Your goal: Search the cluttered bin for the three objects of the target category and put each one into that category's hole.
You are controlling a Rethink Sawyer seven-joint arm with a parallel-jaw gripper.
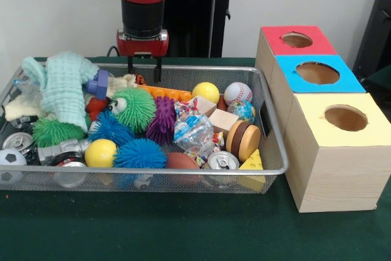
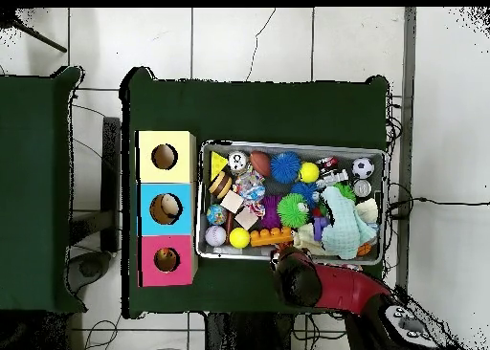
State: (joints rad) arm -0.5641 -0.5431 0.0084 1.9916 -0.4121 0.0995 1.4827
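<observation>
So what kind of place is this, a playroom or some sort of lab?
Most likely a robotics lab set up for sorting tests: a red arm with its gripper over a wire bin of jumbled toys, three colour-topped wooden boxes with round holes, a green-covered table on a tiled floor.

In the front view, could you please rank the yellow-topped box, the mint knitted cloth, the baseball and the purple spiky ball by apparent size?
1. yellow-topped box, though it is nearest the camera
2. mint knitted cloth
3. purple spiky ball
4. baseball, though it lies farther back

bin (image 1: 269, 120) crammed with toys, no gaps, open room above
</observation>
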